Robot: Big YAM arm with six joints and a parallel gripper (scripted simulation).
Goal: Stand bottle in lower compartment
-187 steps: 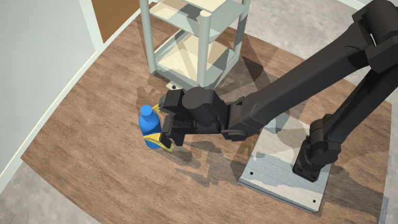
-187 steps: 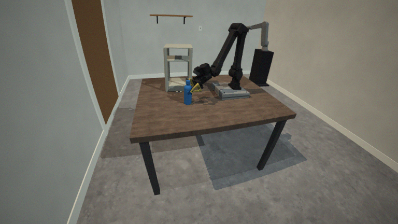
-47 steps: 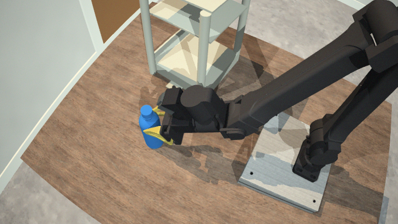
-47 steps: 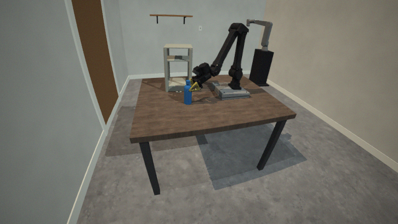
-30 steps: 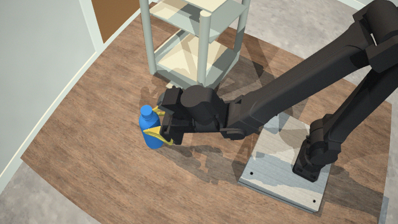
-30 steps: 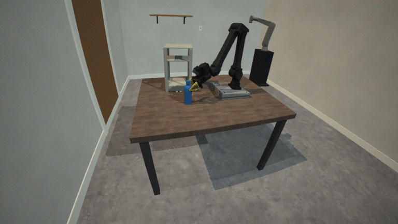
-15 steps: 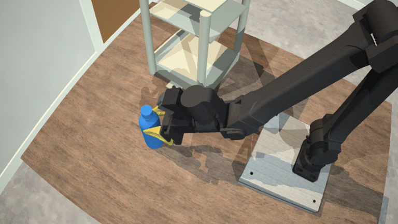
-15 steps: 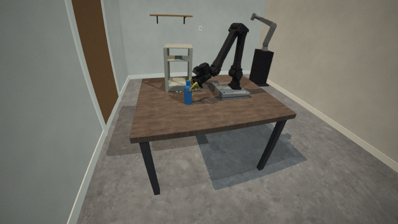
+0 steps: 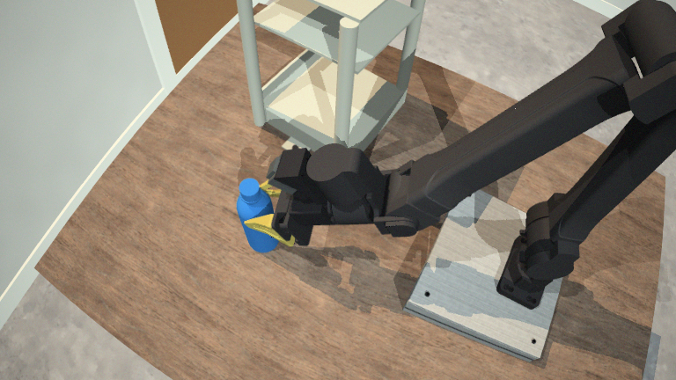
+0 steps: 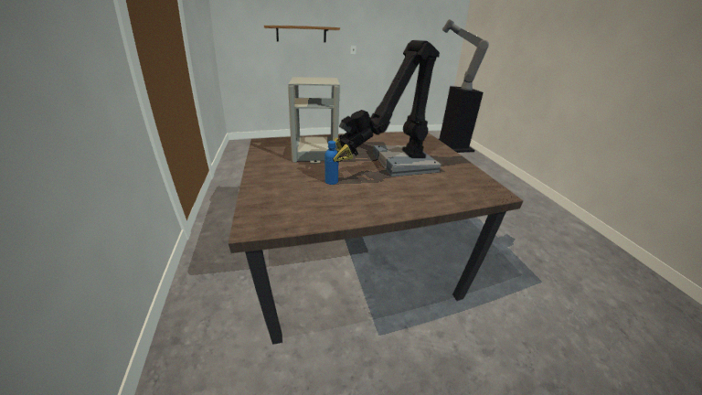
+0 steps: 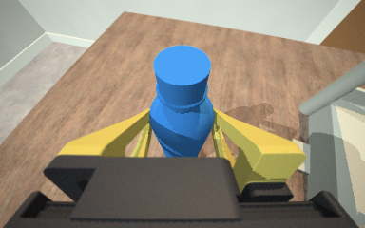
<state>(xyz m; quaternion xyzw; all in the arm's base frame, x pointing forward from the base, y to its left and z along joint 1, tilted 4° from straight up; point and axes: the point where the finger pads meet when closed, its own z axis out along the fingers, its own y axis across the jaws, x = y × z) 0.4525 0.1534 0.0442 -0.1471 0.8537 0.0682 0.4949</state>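
The blue bottle stands upright on the wooden table, cap up. My gripper is shut on its upper body, with one yellow finger against each side, below the neck. The bottle's base appears to rest on the table. The pale shelving unit stands behind the bottle in the exterior view. Its lower compartment holds nothing that I can see; a raised lip runs along the near side. A corner post and my wrist hide part of it.
The unit's corner posts and middle shelf bound the lower compartment. A small pale tab lies at the foot of the unit. My arm's metal base plate is to the right of the bottle.
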